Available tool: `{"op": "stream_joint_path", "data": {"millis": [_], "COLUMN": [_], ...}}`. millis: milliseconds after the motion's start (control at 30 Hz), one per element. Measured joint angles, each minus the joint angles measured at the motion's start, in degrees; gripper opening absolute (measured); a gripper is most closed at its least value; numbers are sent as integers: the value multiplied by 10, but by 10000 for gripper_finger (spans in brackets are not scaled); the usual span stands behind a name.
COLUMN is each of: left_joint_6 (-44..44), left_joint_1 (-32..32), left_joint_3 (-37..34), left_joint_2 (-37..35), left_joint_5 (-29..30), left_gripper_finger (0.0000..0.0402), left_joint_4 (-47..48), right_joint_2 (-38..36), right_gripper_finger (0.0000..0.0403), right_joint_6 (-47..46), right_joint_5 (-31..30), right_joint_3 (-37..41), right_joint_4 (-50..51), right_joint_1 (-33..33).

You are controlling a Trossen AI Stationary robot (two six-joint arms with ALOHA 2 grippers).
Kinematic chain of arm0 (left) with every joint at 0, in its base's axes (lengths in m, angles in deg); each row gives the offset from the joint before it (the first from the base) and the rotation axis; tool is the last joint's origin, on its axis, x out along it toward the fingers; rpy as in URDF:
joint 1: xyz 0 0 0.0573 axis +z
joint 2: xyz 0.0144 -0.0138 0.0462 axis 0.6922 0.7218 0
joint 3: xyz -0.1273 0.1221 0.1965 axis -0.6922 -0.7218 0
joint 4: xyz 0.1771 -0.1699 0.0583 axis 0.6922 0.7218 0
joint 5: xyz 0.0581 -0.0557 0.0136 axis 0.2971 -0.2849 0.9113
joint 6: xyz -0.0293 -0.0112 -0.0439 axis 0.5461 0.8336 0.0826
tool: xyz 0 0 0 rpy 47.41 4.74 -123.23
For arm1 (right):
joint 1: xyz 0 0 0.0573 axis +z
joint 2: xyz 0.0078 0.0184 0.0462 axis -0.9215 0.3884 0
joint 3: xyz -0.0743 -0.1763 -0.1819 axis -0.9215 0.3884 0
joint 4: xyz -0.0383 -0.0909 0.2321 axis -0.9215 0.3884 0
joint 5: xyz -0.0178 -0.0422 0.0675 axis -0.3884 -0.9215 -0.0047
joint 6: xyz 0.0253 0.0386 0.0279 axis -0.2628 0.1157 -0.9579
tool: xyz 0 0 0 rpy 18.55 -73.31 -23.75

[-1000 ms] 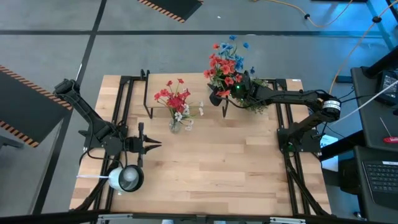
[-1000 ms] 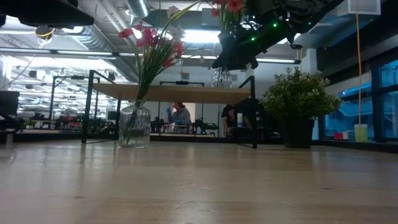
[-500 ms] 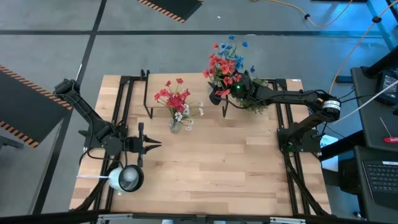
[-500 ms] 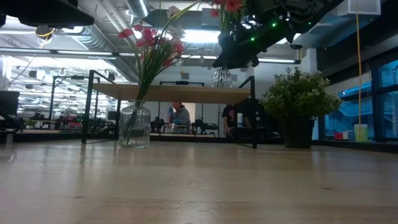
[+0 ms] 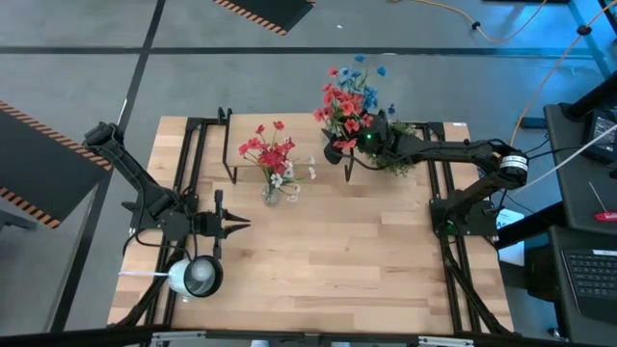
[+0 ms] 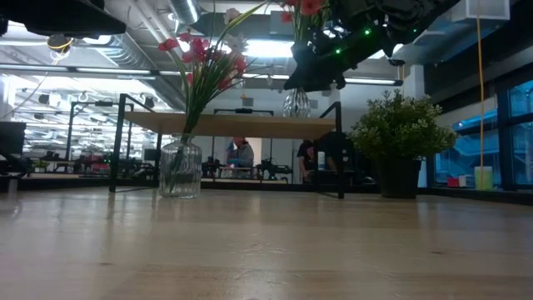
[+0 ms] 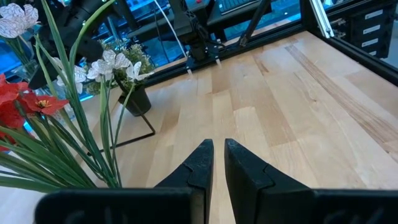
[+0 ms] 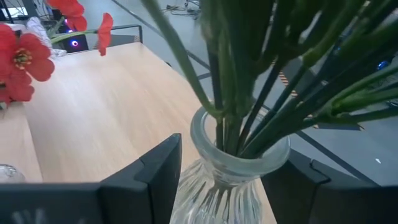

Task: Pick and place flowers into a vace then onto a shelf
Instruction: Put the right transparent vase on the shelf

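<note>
A ribbed glass vase [image 8: 217, 186] with red and blue flowers [image 5: 349, 101] stands upright on the shelf [image 6: 241, 125] at the table's far side; in the low view this vase [image 6: 296, 104] is near the shelf's right end. My right gripper [image 8: 230, 152] is shut on it. A second glass vase [image 6: 180, 167] with red and white flowers [image 5: 270, 149] rests by its base on the tabletop in front of the shelf. My left gripper [image 5: 246, 224] waits shut at the table's left, above the wood and holding nothing. My right gripper pinches the vase just below its neck, at the shoulder [image 8: 186, 180], with one finger [image 8: 158, 171] on each of two opposite sides. The fingers come nearly level from the table's right side. The vase is upright, and its base [image 6: 296, 113] appears to sit on the shelf board.
A bushy green potted plant [image 6: 400, 137] stands on the table right of the shelf, under my right arm. A white round object [image 5: 198, 277] lies near the front left. The wide middle of the tabletop [image 5: 337, 251] is bare wood.
</note>
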Motion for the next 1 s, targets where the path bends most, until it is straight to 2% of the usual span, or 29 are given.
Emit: {"op": "stream_joint_path", "data": {"millis": [1000], "left_joint_6": [1], "left_joint_1": [0], "left_joint_3": [0], "left_joint_2": [0], "left_joint_5": [-2], "left_gripper_finger": [33], "left_joint_4": [0], "right_joint_2": [-9], "right_gripper_finger": [203], "right_joint_6": [-10], "right_joint_5": [1], "right_joint_3": [0], "right_joint_4": [13], "right_joint_1": [3]}}
